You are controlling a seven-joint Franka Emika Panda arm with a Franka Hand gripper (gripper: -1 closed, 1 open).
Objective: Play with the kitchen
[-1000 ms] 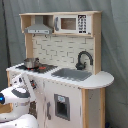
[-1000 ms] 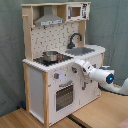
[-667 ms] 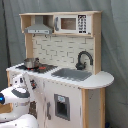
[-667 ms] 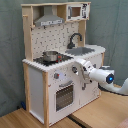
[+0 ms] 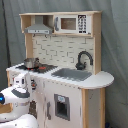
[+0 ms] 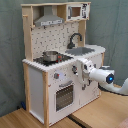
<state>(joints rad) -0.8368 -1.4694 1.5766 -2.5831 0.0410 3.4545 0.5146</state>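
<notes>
A: Position check. The tall toy kitchen of white panels and pale wood (image 5: 60, 70) (image 6: 57, 65) stands against a grey curtain in both exterior views. The white robot arm reaches to its front face, and the gripper (image 6: 84, 70) sits at the cabinet front just below the countertop edge.

B: Gripper state?

A: Cannot tell. In the first exterior view the gripper (image 5: 21, 84) is seen end-on against the white panel; in the second exterior view it appears to touch the front, possibly at a knob, but the fingers do not resolve. Nothing visibly held.

B: Layout relative to the gripper?

A: Above it, on the black stovetop, a small silver pot (image 6: 50, 56) (image 5: 31, 63). Up and toward the second exterior view's right, the grey sink basin (image 6: 82, 50) with a curved black faucet (image 6: 75, 39) behind it. Below and toward the second exterior view's left, the oven door with a dark window (image 6: 63, 96). High overhead, a grey range hood (image 6: 49, 20) and a small white microwave (image 6: 76, 11) on the top shelf.

B: Floor?

A: Light wooden boards (image 6: 100, 112) under the arm.
</notes>
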